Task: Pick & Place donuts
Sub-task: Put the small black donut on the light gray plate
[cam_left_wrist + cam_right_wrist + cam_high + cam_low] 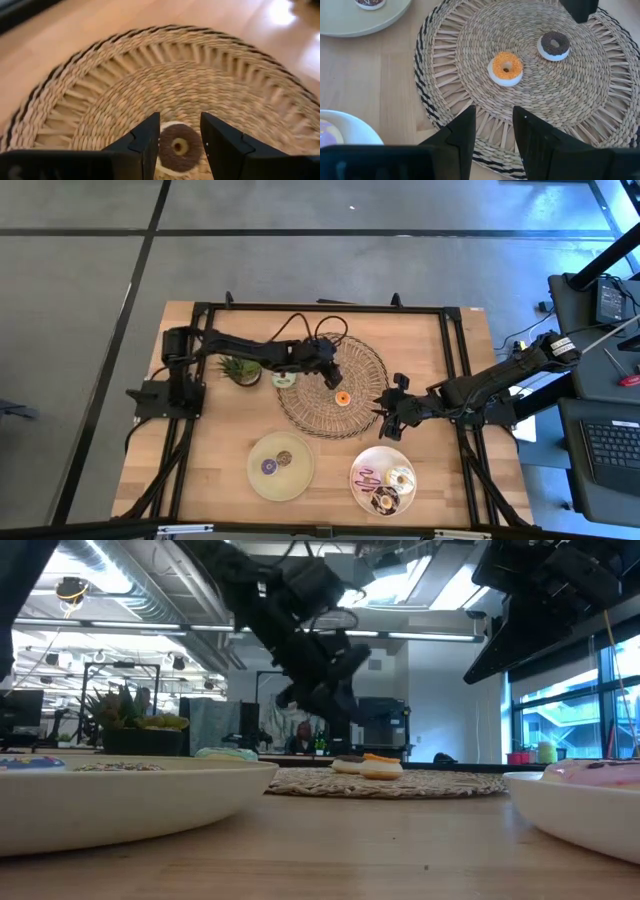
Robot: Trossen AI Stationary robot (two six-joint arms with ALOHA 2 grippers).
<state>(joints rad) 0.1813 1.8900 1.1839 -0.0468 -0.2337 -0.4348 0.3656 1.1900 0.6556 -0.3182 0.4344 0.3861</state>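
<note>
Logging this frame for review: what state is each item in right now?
Left pincer: open, fingers either side of the brown donut, not closed on it.
Brown donut: flat on the woven mat.
Orange donut: flat on the mat, untouched.
Right pincer: open, empty, at the mat's edge.
Green plate: holds two donuts.
White plate: holds donuts.
Potted plant: upright.

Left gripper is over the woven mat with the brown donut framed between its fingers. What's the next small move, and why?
Probably lower the left gripper straight down, then close. Its fingers are open and the brown donut lies centred in the gap, flat on the woven mat, apart from the orange donut. The low view shows the gripper above the mat, so it seems too high to grasp yet.
</note>
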